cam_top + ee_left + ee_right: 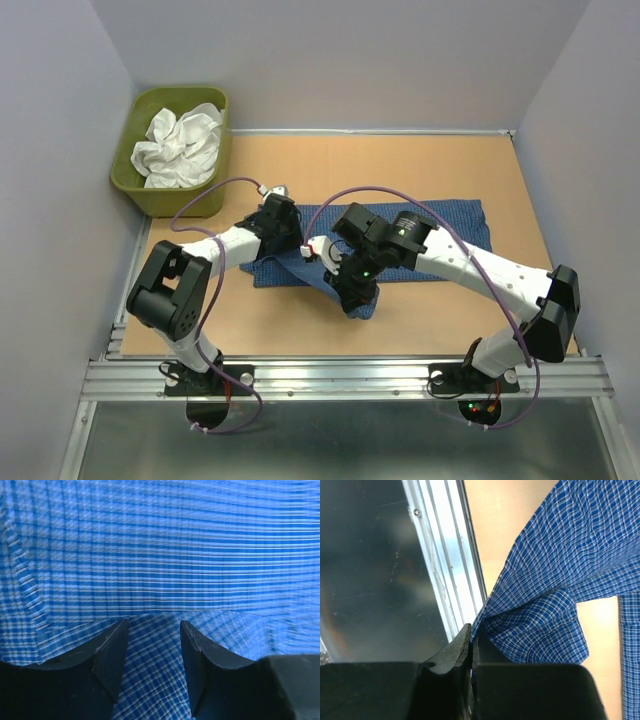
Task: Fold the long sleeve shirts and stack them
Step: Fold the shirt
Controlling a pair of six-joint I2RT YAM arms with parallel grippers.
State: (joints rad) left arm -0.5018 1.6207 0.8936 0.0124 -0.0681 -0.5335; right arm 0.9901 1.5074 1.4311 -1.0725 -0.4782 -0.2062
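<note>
Blue shirt [440, 225] spread on table [450, 310], one fold pinched tight between the closed fingers of right gripper [471, 635] and bunching just past their tips, left gripper [153, 626] fingers narrowly parted with shirt cloth between and ahead of them, white garment [180, 145] crumpled in tub [135, 185] well beyond both.

The top camera looked down from above and behind the robot over the whole table [420, 160]. The left wrist camera sat very near the checked shirt [160, 545], the right wrist one faced the near rail [445, 555], and all three shared that shirt
</note>
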